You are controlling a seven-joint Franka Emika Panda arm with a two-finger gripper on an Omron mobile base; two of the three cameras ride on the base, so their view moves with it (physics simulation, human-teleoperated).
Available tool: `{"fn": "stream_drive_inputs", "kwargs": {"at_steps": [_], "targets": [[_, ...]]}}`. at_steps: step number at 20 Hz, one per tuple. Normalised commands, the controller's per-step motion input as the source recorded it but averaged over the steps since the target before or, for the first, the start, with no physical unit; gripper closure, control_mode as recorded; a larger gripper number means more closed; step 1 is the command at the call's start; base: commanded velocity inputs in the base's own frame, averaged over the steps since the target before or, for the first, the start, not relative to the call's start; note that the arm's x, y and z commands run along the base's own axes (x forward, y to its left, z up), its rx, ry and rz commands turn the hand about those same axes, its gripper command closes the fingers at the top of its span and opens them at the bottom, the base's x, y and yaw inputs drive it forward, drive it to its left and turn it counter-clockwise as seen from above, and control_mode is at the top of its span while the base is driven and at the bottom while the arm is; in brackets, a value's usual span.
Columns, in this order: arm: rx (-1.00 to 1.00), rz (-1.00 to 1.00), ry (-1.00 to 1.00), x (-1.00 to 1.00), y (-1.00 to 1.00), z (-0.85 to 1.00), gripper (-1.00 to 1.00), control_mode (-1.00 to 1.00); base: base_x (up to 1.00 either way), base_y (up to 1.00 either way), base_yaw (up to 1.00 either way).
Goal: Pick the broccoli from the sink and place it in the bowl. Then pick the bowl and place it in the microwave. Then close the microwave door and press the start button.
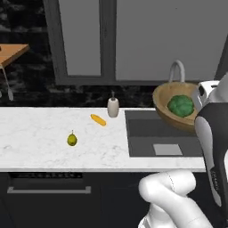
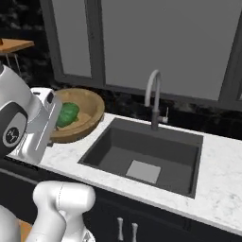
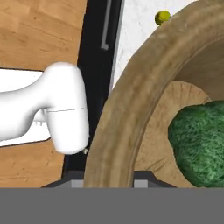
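Left base view: wooden bowl (image 1: 174, 116), wide, shallow, light brown, raised clear of the white marble desk (image 1: 44, 138) above the dark sink (image 1: 164, 139); broccoli (image 1: 181, 106), bumpy dark-green clump, rests inside it. Also on the desk: a yellow-green pear (image 1: 72, 140), an orange oblong item (image 1: 98, 120), a small pale bottle (image 1: 113, 107). Right base view: bowl (image 2: 80, 116) tilted beside the white arm, broccoli (image 2: 67, 115) on its floor; sink (image 2: 146, 156) a dark grey rectangle with a pale square on its floor, curved grey faucet (image 2: 153, 97) behind. Hand view: bowl rim (image 3: 127, 109) thick, grained, running down to the tool, which looks clenched on it, tips hidden. Risk, judged: a one-sided rim grip lets the bowl tip, rolling the broccoli (image 3: 199, 142) out.
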Motion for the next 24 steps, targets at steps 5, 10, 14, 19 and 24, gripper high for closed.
{"fn": "stream_drive_inputs", "kwargs": {"at_steps": [5, 10, 14, 19, 24], "targets": [[0.00, 0.00, 0.00, 0.00, 0.00, 0.00, 1.00, 1.00, 0.00, 0.11, 0.98], [0.00, 0.00, 0.00, 0.00, 0.00, 0.00, 1.00, 1.00, 0.00, 0.00, 1.00], [0.00, 0.00, 0.00, 0.00, 0.00, 0.00, 1.00, 1.00, 0.00, 0.00, 1.00], [0.00, 0.00, 0.00, 0.00, 0.00, 0.00, 1.00, 1.00, 0.00, 0.00, 1.00], [0.00, 0.00, 0.00, 0.00, 0.00, 0.00, 1.00, 1.00, 0.00, 0.00, 1.00]]}}
